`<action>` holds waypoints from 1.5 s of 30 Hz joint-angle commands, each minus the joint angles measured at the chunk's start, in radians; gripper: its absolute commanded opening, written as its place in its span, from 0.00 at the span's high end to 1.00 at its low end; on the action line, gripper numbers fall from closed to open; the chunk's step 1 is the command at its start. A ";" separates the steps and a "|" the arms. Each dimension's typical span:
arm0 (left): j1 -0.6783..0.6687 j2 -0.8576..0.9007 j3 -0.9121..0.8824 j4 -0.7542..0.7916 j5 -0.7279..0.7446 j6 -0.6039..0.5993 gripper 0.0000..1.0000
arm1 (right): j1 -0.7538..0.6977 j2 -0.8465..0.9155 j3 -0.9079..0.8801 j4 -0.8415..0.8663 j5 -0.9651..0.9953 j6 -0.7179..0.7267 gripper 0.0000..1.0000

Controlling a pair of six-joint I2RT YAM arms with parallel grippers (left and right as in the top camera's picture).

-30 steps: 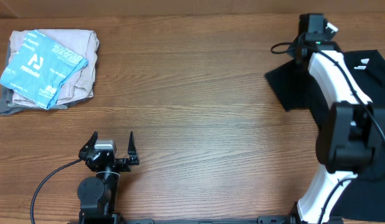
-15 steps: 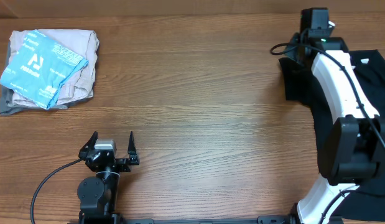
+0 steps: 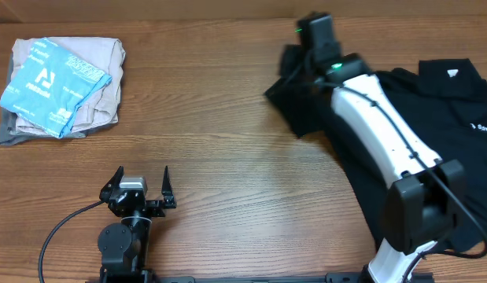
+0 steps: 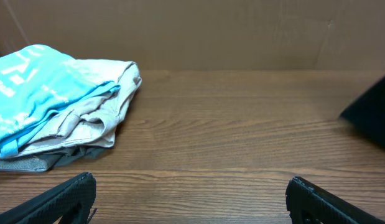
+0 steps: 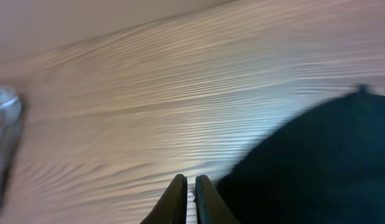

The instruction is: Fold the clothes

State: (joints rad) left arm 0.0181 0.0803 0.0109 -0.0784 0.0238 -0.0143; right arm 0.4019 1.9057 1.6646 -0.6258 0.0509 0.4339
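Clothes (image 5: 316, 155) lie just beside the right end effector (image 5: 191, 180), whose jaws sit almost together.

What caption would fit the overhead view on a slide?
Right arm stretched over a black garment on the wooden table; left fingers open near the front edge; folded pile far left.

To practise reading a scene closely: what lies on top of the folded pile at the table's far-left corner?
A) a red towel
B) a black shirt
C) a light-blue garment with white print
C: the overhead view shows a light-blue garment with white print lying over the beige clothes.
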 commanded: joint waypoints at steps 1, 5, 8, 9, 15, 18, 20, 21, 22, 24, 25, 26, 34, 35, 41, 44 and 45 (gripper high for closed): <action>-0.007 -0.010 -0.006 0.002 -0.008 0.026 0.00 | 0.081 0.059 0.024 0.023 -0.024 0.025 0.90; -0.007 -0.010 -0.006 0.001 -0.008 0.026 0.00 | 0.175 0.148 0.024 0.094 -0.089 0.038 0.90; -0.007 -0.010 -0.006 0.002 -0.008 0.026 0.00 | 0.237 0.200 0.024 0.153 -0.140 0.038 0.90; -0.007 -0.010 -0.006 0.002 -0.008 0.027 0.00 | 0.255 0.211 0.024 0.165 -0.125 0.037 0.90; -0.007 -0.010 -0.006 0.002 -0.008 0.026 0.00 | 0.255 0.180 0.053 0.135 -0.017 0.031 0.93; -0.007 -0.010 -0.006 0.002 -0.008 0.026 0.00 | 0.211 0.142 0.079 -0.001 -0.015 0.031 0.90; -0.007 -0.010 -0.006 0.002 -0.008 0.026 0.00 | 0.182 0.129 0.083 -0.104 -0.016 0.031 0.89; -0.007 -0.010 -0.006 0.001 -0.008 0.027 0.00 | 0.170 0.127 0.083 -0.161 -0.018 0.031 0.89; -0.007 -0.010 -0.006 0.002 -0.008 0.026 0.00 | 0.158 0.127 0.083 -0.233 -0.018 0.031 0.89; -0.007 -0.010 -0.006 0.001 -0.008 0.027 0.00 | 0.139 0.127 0.079 -0.360 -0.005 0.031 0.95; -0.007 -0.010 -0.006 0.001 -0.008 0.026 0.00 | 0.130 0.127 0.072 -0.410 0.011 0.032 0.96; -0.007 -0.010 -0.006 0.001 -0.008 0.027 0.00 | 0.119 0.127 0.068 -0.459 0.036 0.035 0.96; -0.007 -0.010 -0.006 0.002 -0.008 0.027 0.00 | 0.054 0.128 -0.018 -0.565 0.030 0.038 0.96; -0.007 -0.010 -0.006 0.001 -0.008 0.026 0.00 | 0.053 0.128 -0.036 -0.560 0.022 0.038 0.96; -0.007 -0.010 -0.006 0.002 -0.008 0.026 0.00 | 0.053 0.132 -0.136 -0.480 0.021 0.039 0.96; -0.007 -0.010 -0.006 0.002 -0.008 0.026 0.00 | 0.053 0.133 -0.173 -0.428 -0.022 0.039 0.96; -0.007 -0.010 -0.006 0.002 -0.008 0.026 0.00 | 0.053 0.133 -0.184 -0.416 -0.047 0.039 0.96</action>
State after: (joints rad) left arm 0.0181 0.0803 0.0109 -0.0784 0.0238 -0.0143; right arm 0.4530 2.0655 1.5139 -1.0649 0.0601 0.4675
